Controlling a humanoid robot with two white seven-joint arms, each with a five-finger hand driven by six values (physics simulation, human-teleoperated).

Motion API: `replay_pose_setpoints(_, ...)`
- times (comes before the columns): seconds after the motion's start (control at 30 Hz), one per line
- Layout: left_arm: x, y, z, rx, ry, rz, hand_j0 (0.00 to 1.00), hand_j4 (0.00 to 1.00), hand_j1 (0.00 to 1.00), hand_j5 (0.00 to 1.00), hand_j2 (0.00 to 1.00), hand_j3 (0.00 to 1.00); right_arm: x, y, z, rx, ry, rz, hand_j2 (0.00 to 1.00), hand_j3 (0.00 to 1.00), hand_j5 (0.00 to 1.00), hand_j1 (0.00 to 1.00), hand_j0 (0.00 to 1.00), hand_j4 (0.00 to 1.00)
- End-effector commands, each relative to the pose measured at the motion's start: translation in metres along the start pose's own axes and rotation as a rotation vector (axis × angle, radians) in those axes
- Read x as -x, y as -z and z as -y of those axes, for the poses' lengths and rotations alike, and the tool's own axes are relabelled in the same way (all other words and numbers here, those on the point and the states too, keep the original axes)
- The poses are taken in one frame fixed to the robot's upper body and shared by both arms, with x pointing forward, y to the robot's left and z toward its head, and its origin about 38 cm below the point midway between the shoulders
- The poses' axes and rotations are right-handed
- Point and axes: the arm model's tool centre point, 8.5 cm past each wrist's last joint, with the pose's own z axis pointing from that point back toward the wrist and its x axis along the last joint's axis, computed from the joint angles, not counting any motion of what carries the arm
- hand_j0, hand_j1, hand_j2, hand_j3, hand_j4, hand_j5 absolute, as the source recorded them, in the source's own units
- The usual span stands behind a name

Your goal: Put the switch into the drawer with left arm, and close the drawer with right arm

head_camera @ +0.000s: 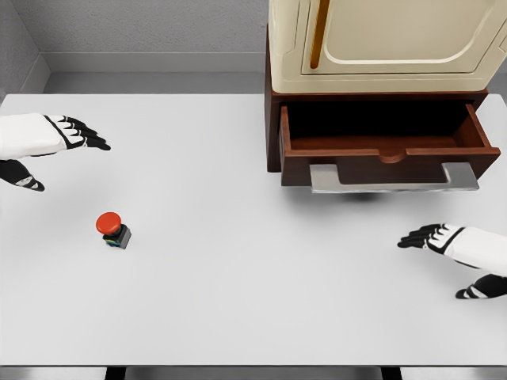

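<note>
Two hands open above table: left hand (55,142), right hand (455,245).

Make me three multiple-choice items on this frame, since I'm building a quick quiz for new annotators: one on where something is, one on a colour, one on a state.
1. Where does the switch stand?
A. Inside the drawer
B. On the table, left of the drawer
C. In the left hand

2. What colour is the switch's button cap?
A. Red
B. Green
C. Yellow

3. What state is the drawer in?
A. Pushed shut
B. Removed from the cabinet
C. Pulled open

Answers:
1. B: the switch sits alone on the white table, below the left hand and well left of the drawer.
2. A: its round cap is clearly red over a dark base.
3. C: the drawer juts out from the cabinet, its inside showing; the right hand is apart from it, fingers spread.
</note>
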Motion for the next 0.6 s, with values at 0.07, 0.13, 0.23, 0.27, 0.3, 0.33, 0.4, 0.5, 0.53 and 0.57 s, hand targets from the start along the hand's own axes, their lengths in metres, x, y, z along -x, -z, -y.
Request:
replay_pose_setpoints(0.07, 0.001, -0.001, 0.000, -0.003, -0.006, -0.002, 1.00, 1.00, 1.00, 1.00, 1.00, 1.00, 0.000, 0.001, 0.000, 0.000, 0.007, 0.004, 1.00, 1.00, 1.00, 1.00, 1.00, 1.00)
replay_pose_setpoints(0.13, 0.001, 0.000, 0.005, 0.018, -0.011, -0.001, 1.00, 1.00, 1.00, 1.00, 1.00, 1.00, -0.001, 0.001, -0.001, 0.002, 0.009, 0.005, 1.00, 1.00, 1.00, 1.00, 1.00, 1.00)
replay_pose_setpoints(0.23, -0.011, 0.009, 0.024, 0.088, -0.018, 0.041, 1.00, 1.00, 1.00, 1.00, 1.00, 1.00, -0.001, 0.001, -0.006, -0.002, 0.022, 0.005, 1.00, 1.00, 1.00, 1.00, 1.00, 1.00)
replay_pose_setpoints(0.27, -0.022, 0.010, 0.028, 0.118, -0.002, 0.070, 1.00, 1.00, 1.00, 1.00, 1.00, 1.00, 0.000, 0.000, -0.004, -0.005, 0.017, 0.001, 1.00, 1.00, 1.00, 1.00, 1.00, 1.00)
replay_pose_setpoints(0.3, -0.024, 0.011, 0.030, 0.127, 0.000, 0.076, 1.00, 1.00, 1.00, 1.00, 1.00, 1.00, 0.000, -0.001, -0.004, -0.004, 0.017, 0.000, 1.00, 1.00, 1.00, 1.00, 1.00, 1.00)
replay_pose_setpoints(0.33, -0.027, 0.012, 0.028, 0.124, 0.007, 0.084, 1.00, 1.00, 1.00, 1.00, 1.00, 1.00, 0.001, -0.002, -0.002, 0.002, 0.012, -0.005, 1.00, 1.00, 1.00, 1.00, 1.00, 1.00)
replay_pose_setpoints(0.4, -0.042, 0.024, 0.031, 0.135, 0.021, 0.136, 1.00, 1.00, 1.00, 1.00, 1.00, 1.00, 0.007, -0.021, 0.003, 0.029, 0.008, -0.057, 1.00, 1.00, 1.00, 1.00, 1.00, 1.00)
replay_pose_setpoints(0.5, -0.054, 0.034, 0.044, 0.169, 0.013, 0.181, 1.00, 1.00, 1.00, 1.00, 1.00, 1.00, 0.009, -0.035, 0.000, 0.039, 0.017, -0.094, 1.00, 1.00, 1.00, 1.00, 1.00, 1.00)
replay_pose_setpoints(0.53, -0.059, 0.045, 0.043, 0.151, 0.009, 0.209, 1.00, 1.00, 1.00, 1.00, 1.00, 1.00, 0.011, -0.041, 0.002, 0.052, 0.015, -0.111, 1.00, 1.00, 1.00, 1.00, 1.00, 1.00)
replay_pose_setpoints(0.57, -0.064, 0.058, 0.043, 0.135, 0.003, 0.236, 1.00, 1.00, 1.00, 1.00, 1.00, 1.00, 0.012, -0.049, 0.006, 0.067, 0.006, -0.130, 1.00, 1.00, 1.00, 1.00, 1.00, 1.00)
